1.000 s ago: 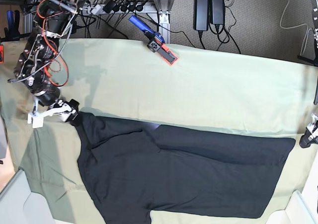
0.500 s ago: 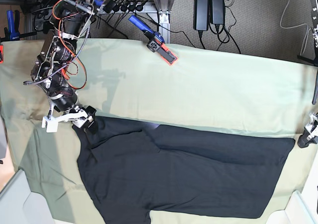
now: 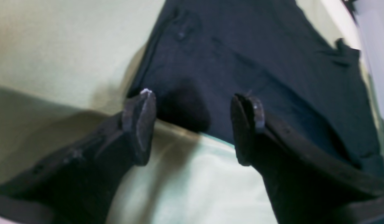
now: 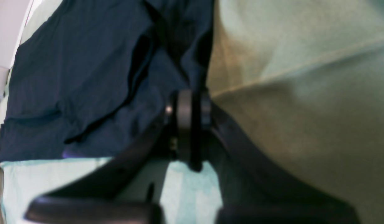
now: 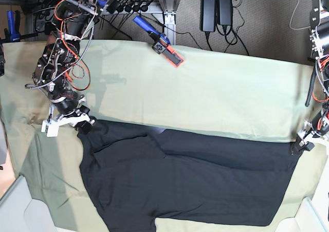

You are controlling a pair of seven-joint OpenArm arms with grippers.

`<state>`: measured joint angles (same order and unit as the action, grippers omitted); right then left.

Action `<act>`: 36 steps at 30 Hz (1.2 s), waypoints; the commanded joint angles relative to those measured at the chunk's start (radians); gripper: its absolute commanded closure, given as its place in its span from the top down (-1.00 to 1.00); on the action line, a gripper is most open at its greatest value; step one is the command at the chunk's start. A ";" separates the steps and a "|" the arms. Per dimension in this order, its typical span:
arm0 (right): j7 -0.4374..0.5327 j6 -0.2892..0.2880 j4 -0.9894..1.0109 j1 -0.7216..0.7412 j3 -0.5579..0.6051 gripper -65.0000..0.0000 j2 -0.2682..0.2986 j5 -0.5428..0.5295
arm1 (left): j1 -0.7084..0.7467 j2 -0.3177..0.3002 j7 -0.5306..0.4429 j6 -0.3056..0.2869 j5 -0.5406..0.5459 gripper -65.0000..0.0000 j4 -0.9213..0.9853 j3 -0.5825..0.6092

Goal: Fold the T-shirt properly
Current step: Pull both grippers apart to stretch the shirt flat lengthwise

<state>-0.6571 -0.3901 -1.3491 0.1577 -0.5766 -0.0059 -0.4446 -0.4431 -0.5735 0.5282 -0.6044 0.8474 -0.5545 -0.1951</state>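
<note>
The black T-shirt (image 5: 190,183) lies spread, plain side up, on the pale green cloth (image 5: 216,93). No print shows. My right gripper (image 5: 85,125) is at the shirt's upper left corner in the base view. In the right wrist view the gripper (image 4: 190,124) is shut on a pinch of the black fabric (image 4: 86,77). My left gripper (image 5: 300,145) is at the shirt's right end. In the left wrist view it (image 3: 193,127) is open, its fingertips (image 3: 142,118) straddling the shirt's (image 3: 241,62) edge just above the cloth.
A blue and orange tool (image 5: 164,46) lies at the cloth's back edge. Power adapters (image 5: 216,8) and cables sit on the floor behind. White bins stand at the front left (image 5: 15,206) and front right (image 5: 313,216) corners.
My right gripper moved right to the shirt corner, then closed on it. My left gripper came in from the right edge onto the shirt's right end.
</note>
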 commanded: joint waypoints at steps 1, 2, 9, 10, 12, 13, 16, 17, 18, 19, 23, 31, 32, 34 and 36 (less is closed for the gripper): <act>0.020 -0.014 -0.015 0.016 0.001 -1.00 0.006 -0.015 | -0.032 -0.021 -0.032 0.023 0.000 0.26 -0.016 -0.004; 0.016 -0.014 -0.015 0.016 0.001 -1.00 0.006 -0.015 | -0.034 -0.019 -0.035 0.043 -0.012 0.26 -0.016 -0.004; 0.013 -0.014 -0.015 0.016 0.002 -1.00 0.006 -0.015 | -0.062 -0.021 -0.042 0.117 -0.090 0.26 -0.016 -0.048; 0.007 -0.014 -0.015 0.016 0.001 -1.00 0.006 -0.015 | -0.065 -0.022 -0.039 0.119 -0.090 0.26 -0.016 -0.053; 0.002 -0.014 -0.015 0.016 0.002 -1.00 0.006 -0.015 | -0.072 -0.022 -0.041 0.133 -0.106 0.26 -0.016 -0.052; 0.001 -0.014 -0.015 0.016 0.003 -1.00 0.006 -0.015 | -0.072 -0.022 -0.043 0.137 -0.107 0.26 -0.016 -0.052; 0.001 -0.014 -0.015 0.016 0.003 -1.00 0.006 -0.015 | -0.072 -0.010 -0.039 0.137 -0.106 0.26 -0.016 -0.052; 0.001 -0.014 -0.015 0.016 0.003 -1.00 0.006 -0.015 | -0.071 -0.004 -0.037 0.137 -0.105 0.26 -0.016 -0.052; 0.000 -0.014 -0.015 0.016 0.003 -1.00 0.006 -0.015 | -0.071 0.004 -0.036 0.138 -0.105 0.26 -0.016 -0.052; -0.005 -0.014 -0.015 0.016 0.003 -1.00 0.006 -0.015 | -0.071 0.012 -0.037 0.138 -0.105 0.26 -0.016 -0.052; -0.036 -0.014 -0.015 0.013 0.003 -1.00 0.006 -0.015 | -0.071 0.032 -0.039 0.138 -0.105 0.26 -0.016 -0.052; -0.035 -0.014 -0.015 0.011 0.003 -1.00 0.006 -0.015 | -0.071 0.064 -0.039 0.172 -0.112 0.25 -0.016 -0.052; -0.035 -0.014 -0.015 0.011 0.003 -1.00 0.006 -0.016 | -0.071 0.064 -0.043 0.172 -0.117 0.24 -0.016 -0.052; -0.035 -0.014 -0.015 0.011 0.003 -1.00 0.006 -0.016 | -0.071 0.064 -0.062 0.172 -0.129 -0.04 -0.016 -0.052; -0.035 -0.014 -0.015 0.011 0.003 -1.00 0.006 -0.030 | -0.071 0.064 -0.067 0.171 -0.160 -0.59 -0.016 -0.052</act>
<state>-0.7044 -0.3897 -1.3491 0.1520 -0.5755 -0.0055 -0.4538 -0.4889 -0.4927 0.4774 -0.4366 0.6765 -0.5545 -0.2443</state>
